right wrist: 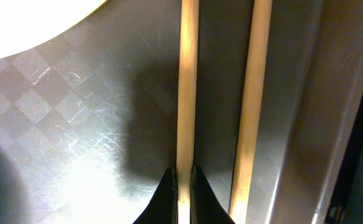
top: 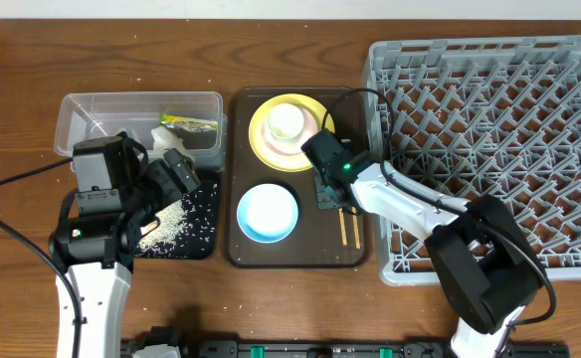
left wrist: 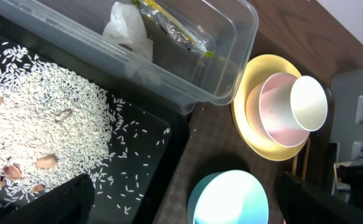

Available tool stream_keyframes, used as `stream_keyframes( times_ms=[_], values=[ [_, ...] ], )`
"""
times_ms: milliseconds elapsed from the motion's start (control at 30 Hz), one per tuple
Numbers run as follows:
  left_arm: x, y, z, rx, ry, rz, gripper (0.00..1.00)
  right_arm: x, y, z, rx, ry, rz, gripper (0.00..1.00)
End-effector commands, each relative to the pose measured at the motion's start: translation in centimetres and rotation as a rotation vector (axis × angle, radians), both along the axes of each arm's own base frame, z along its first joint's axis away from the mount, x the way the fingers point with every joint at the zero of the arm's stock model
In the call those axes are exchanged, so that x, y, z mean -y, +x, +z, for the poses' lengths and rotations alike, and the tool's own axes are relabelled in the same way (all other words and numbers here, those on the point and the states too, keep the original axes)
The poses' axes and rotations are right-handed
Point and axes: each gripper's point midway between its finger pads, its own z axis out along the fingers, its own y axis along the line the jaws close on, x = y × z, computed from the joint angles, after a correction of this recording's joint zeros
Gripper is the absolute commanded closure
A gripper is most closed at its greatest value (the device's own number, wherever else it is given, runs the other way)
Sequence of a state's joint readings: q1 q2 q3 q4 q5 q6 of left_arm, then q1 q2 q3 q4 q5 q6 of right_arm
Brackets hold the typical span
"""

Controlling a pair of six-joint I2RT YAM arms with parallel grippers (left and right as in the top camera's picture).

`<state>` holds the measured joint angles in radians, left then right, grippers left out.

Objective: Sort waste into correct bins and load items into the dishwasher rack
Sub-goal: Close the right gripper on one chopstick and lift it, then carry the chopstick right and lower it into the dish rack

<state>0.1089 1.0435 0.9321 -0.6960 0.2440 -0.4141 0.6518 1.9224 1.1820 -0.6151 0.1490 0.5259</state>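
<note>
Grey plastic first: the dishwasher rack [top: 489, 149] fills the right side of the overhead frame, rigid, pegs up. Centre frame sits the dark brown serving tray [top: 246, 254], carrying the yellow plate [left wrist: 242, 118] at the top with the white cup [left wrist: 306, 102] on it, and the blue bowl [left wrist: 228, 199] below.

Down to the thin stuff now: the chopsticks [top: 349, 229] lie side by side, flat along the serving tray's right edge, lower centre of the frame. Right gripper [right wrist: 181, 186] is down on them, and the wrist view shows its jaws pinched tight on the left-hand stick only. The other stick lies just beside it, loose.

These look light, stiff and smooth, so I'd judge weight no trouble. But a slim, slick stick can roll or swivel in a narrow pinch. A hold near the middle should keep it level, and I cannot tell how far along the stick this pinch sits.

Left gripper [left wrist: 184, 193] hangs spread wide, holding nothing, above the black tray [left wrist: 150, 143] of rice [left wrist: 38, 124] at left.
</note>
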Motion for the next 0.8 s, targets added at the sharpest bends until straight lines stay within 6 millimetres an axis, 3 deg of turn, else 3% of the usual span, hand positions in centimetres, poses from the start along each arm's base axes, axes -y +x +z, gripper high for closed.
stream_keyframes(
  times_ms=[0, 233, 433, 567, 767],
  values=[
    [-0.2, 0.3, 0.9, 0.023, 0.012, -0.004, 0.05, -0.3, 0.9, 1.5, 0.022, 0.006, 0.011, 0.99],
    [-0.2, 0.3, 0.9, 0.023, 0.012, -0.004, 0.05, -1.1, 3.8, 9.7, 0.176, 0.117, -0.015, 0.99],
    [-0.2, 0.3, 0.9, 0.023, 0.012, -0.004, 0.05, 1.9, 5.2, 14.6, 0.286, 0.140, -0.022, 0.99],
    [-0.2, 0.3, 0.9, 0.023, 0.012, -0.004, 0.05, 5.1, 6.0, 15.7, 0.308, 0.096, -0.014, 0.99],
    [-0.2, 0.3, 0.9, 0.023, 0.012, -0.004, 0.05, 10.6, 6.9, 14.8, 0.266, 0.030, -0.083, 0.99]
  ],
)
